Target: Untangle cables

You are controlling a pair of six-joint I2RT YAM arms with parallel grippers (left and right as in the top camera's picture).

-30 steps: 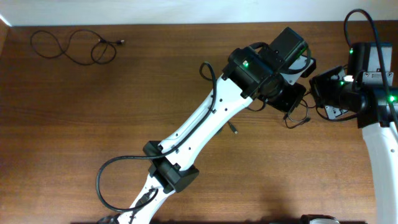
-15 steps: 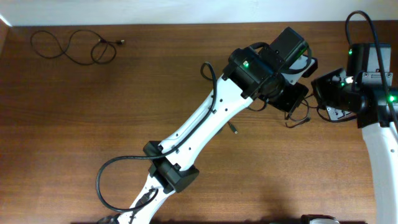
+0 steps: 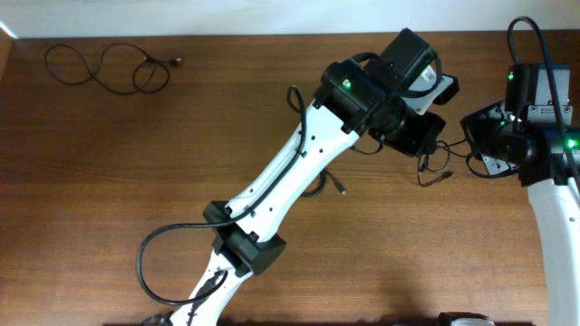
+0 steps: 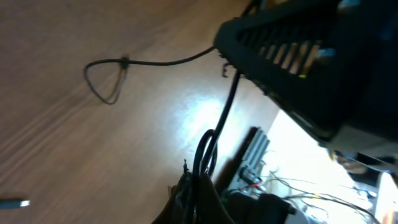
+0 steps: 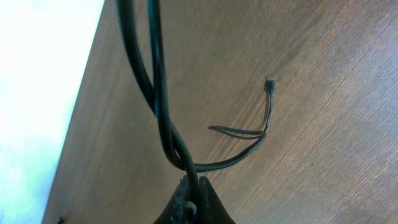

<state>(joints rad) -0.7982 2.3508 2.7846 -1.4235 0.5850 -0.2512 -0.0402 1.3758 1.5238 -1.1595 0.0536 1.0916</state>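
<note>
Left pincer (image 4: 194,185) and right pincer (image 5: 189,190) each clamp tight on strands of the cables (image 5: 158,112), close together above the far right part of the bench (image 3: 109,199).

A brown wood-grain counter (image 3: 100,190) fills the overhead view, with a pale white strip (image 3: 227,16) along its far edge.

Loose cable (image 3: 101,65) back left on table (image 3: 136,181); tangled cables (image 3: 426,172) far right.
</note>
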